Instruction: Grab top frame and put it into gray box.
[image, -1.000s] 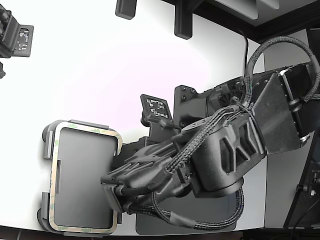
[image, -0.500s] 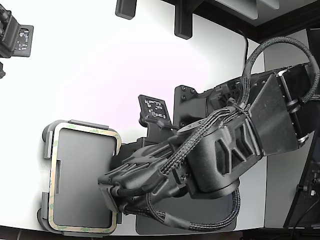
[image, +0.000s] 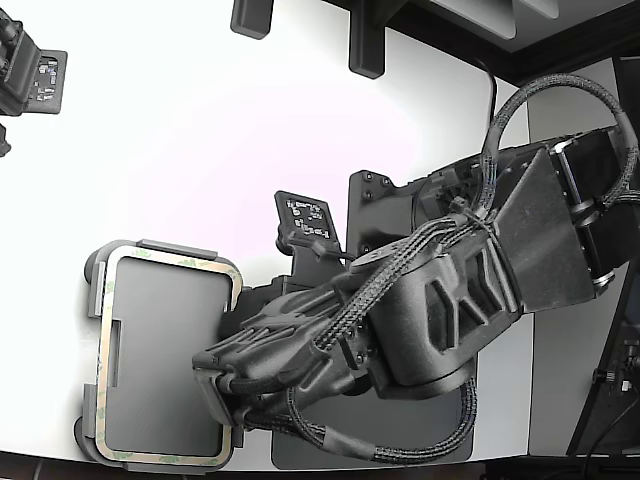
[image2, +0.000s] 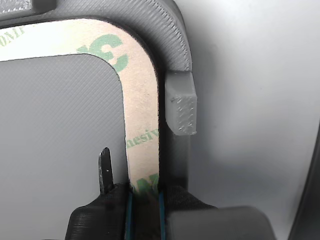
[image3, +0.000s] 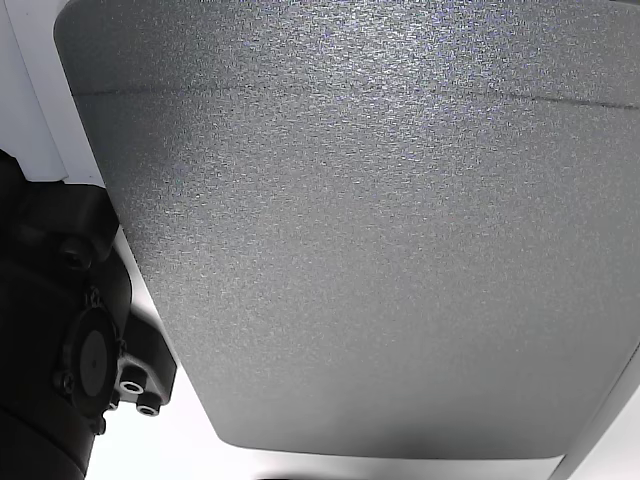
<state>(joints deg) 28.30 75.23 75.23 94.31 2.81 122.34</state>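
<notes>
The thin beige-tan top frame (image2: 142, 120) with green print lies on the light gray plastic tray (image2: 181, 107), seated inside its raised tabs; the black gripper (image2: 145, 197) pinches one edge strip narrowly for handling.

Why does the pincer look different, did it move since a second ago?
Yes. In the exterior view the pincer has slid a little toward that view's left and bottom, farther over the gray box holding the top frame.
</notes>
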